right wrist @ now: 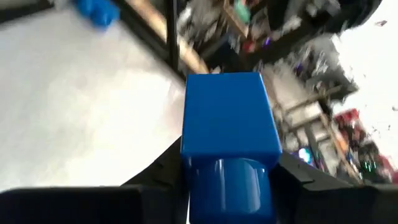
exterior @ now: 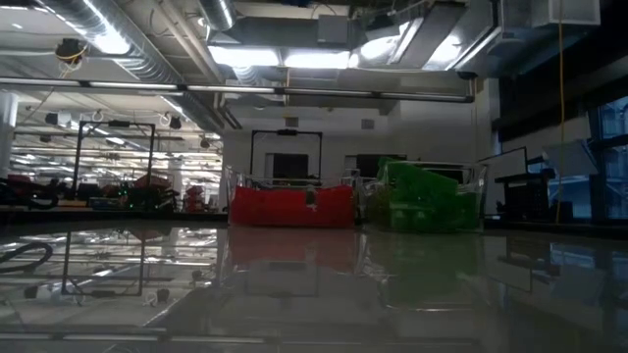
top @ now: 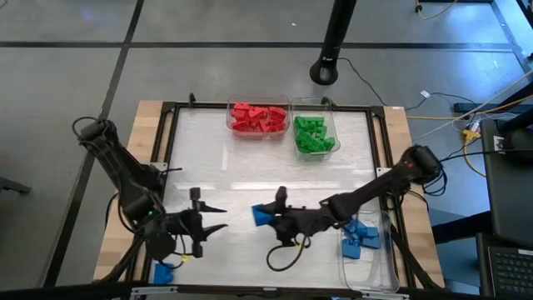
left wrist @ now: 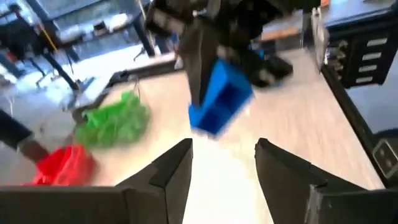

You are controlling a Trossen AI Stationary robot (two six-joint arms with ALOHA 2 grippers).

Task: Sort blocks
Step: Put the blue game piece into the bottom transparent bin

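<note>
My right gripper [top: 270,216] reaches in from the table's right and is shut on a blue block [left wrist: 219,102], held over the middle of the table's near part. My left gripper [left wrist: 224,148] faces it from the left, open, with a short gap to the block and nothing between its fingers. Red blocks [top: 257,117] fill one clear bin at the far edge and green blocks [top: 313,134] fill the bin beside it. Neither gripper shows in the low view. My right gripper pinches the blue block between its two fingers, one on each of two opposite sides [right wrist: 186,163]. The fingers come nearly level from the table's right. The block sticks out beyond the fingertips [left wrist: 200,68] toward my left gripper and is lifted clear of the table.
A clear bin [top: 371,265] at the near right corner holds several blue blocks [top: 360,238]. One blue block [top: 163,272] lies at the near left corner by the left arm. A black frame [top: 171,125] borders the table, and a cable [top: 283,254] loops below my right gripper.
</note>
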